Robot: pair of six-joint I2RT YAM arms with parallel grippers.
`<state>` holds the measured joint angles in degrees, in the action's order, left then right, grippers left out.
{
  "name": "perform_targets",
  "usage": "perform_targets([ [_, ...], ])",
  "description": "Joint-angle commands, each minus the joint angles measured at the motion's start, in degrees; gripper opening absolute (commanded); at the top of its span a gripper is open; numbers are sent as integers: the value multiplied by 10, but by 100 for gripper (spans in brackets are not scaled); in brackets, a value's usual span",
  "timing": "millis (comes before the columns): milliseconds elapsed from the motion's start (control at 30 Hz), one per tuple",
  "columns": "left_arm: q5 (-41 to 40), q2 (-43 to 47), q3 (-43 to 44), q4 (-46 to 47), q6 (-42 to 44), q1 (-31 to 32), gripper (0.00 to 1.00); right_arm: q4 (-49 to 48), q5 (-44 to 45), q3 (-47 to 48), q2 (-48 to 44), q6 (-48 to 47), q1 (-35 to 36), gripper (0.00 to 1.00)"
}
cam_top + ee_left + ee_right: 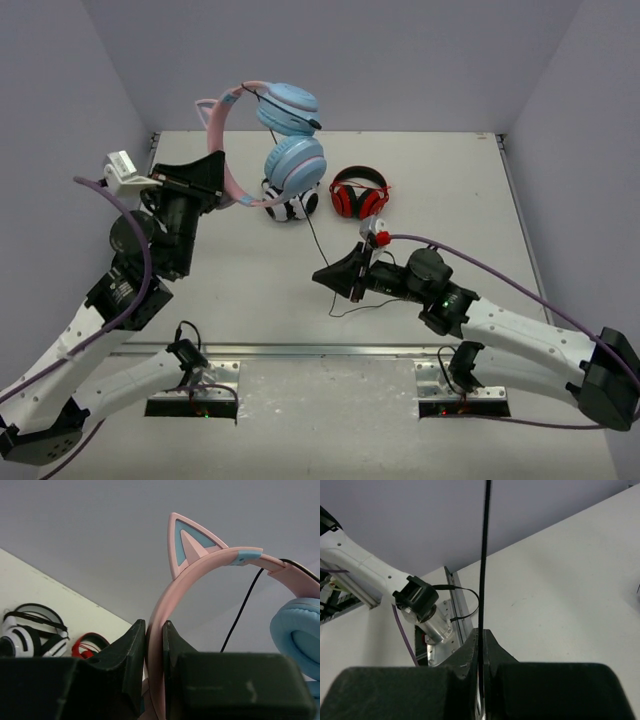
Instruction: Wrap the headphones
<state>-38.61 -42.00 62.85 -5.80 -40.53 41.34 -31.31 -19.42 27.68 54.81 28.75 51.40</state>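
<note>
The headphones have a pink cat-eared headband [222,125] and light blue ear cups [295,162]. My left gripper [216,172] is shut on the headband and holds them in the air above the table's back left. In the left wrist view the pink band [165,605] runs up between my fingers [132,652]. The thin black cable [313,235] hangs from the cups down to my right gripper [322,276], which is shut on it above the table's middle. In the right wrist view the cable [484,555] runs straight up from the closed jaws.
White-and-black headphones [290,205] and red-and-black headphones [359,193] lie on the table at the back, under and right of the held pair. A loose loop of cable [365,305] lies on the table by the right arm.
</note>
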Motion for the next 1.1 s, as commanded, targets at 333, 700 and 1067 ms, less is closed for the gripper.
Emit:
perform_targets([
  [333, -249, -93, 61, 75, 46, 4, 0, 93, 100, 83, 50, -81, 126, 1],
  [700, -343, -135, -34, 147, 163, -6, 0, 173, 89, 155, 49, -118, 165, 1],
  [1067, -198, -159, -158, 218, 270, -12, 0, 493, 136, 385, 104, -275, 164, 1],
])
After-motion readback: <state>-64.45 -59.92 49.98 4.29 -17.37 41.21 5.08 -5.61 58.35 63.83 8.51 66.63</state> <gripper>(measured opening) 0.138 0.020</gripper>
